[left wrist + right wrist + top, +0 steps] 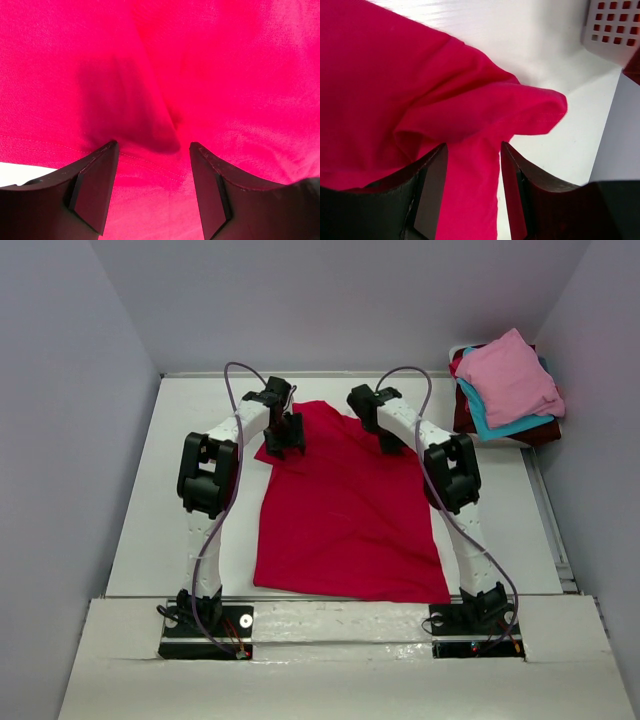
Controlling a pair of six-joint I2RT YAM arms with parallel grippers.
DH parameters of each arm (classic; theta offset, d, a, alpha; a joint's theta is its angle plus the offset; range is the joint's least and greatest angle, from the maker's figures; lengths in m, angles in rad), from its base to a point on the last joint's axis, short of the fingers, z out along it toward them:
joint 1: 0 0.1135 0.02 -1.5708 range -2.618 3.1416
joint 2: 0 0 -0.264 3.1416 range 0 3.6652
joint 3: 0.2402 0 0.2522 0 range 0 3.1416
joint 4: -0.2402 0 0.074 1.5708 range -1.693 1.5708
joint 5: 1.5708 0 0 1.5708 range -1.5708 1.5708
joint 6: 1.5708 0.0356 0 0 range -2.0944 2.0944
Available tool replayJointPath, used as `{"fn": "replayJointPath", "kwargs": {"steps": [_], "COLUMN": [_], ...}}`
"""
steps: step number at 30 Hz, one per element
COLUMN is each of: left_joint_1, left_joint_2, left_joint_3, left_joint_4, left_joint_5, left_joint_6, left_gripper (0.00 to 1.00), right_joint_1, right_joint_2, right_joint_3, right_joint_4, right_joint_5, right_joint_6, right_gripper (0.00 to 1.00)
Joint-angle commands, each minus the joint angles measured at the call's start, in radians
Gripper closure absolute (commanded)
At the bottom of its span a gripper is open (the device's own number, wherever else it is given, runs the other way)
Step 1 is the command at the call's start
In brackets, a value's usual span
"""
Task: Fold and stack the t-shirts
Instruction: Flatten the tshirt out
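Two pinches needed before folding

My left gripper (152,146) stands wide over the crimson t-shirt (345,515). My right gripper (472,146) has sleeve cloth between half-parted jaws, grip unclear. The shirt lies spread on the table (140,520). First fold, I judge: both must pinch firmly.

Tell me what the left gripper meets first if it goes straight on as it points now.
The red t-shirt: its cloth fills the whole view ahead of the open left gripper. It looks close, though depth is hard to judge.
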Motion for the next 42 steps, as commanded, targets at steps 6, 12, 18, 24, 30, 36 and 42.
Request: {"fn": "replayJointPath", "kwargs": {"steps": [6,12,18,24,30,36,42], "left_joint_1": [-0.003,-0.003,-0.003,-0.003,-0.003,-0.003,-0.003], "left_joint_2": [-0.045,-0.044,-0.044,-0.047,-0.05,-0.054,-0.064], "left_joint_3": [-0.021,-0.025,-0.027,-0.03,-0.039,-0.044,-0.047], "left_joint_4": [0.0,0.002,0.002,0.002,0.005,0.003,-0.006], "left_joint_5": [0.013,0.015,0.013,0.013,0.013,0.013,0.013], "left_joint_6": [0.009,0.009,0.009,0.012,0.011,0.014,0.015], "left_gripper": [0.31,0.31,0.31,0.31,0.31,0.31,0.31], "right_joint_1": [0.005,0.005,0.005,0.005,0.005,-0.027,-0.098], "right_joint_2": [0.023,0.038,0.058,0.061,0.049,0.064,0.086], "right_joint_3": [0.018,0.03,0.045,0.068,0.145,0.28,0.327], "right_joint_4": [0.061,0.059,0.046,0.041,0.02,-0.002,0.009], "right_joint_5": [0.042,0.079,0.102,0.112,0.125,0.135,0.129], "right_joint_6": [-0.013,-0.014,-0.002,0.0,0.009,-0.014,-0.03], "right_gripper": [0.48,0.61,0.8,0.93,0.93,0.93,0.93]}}
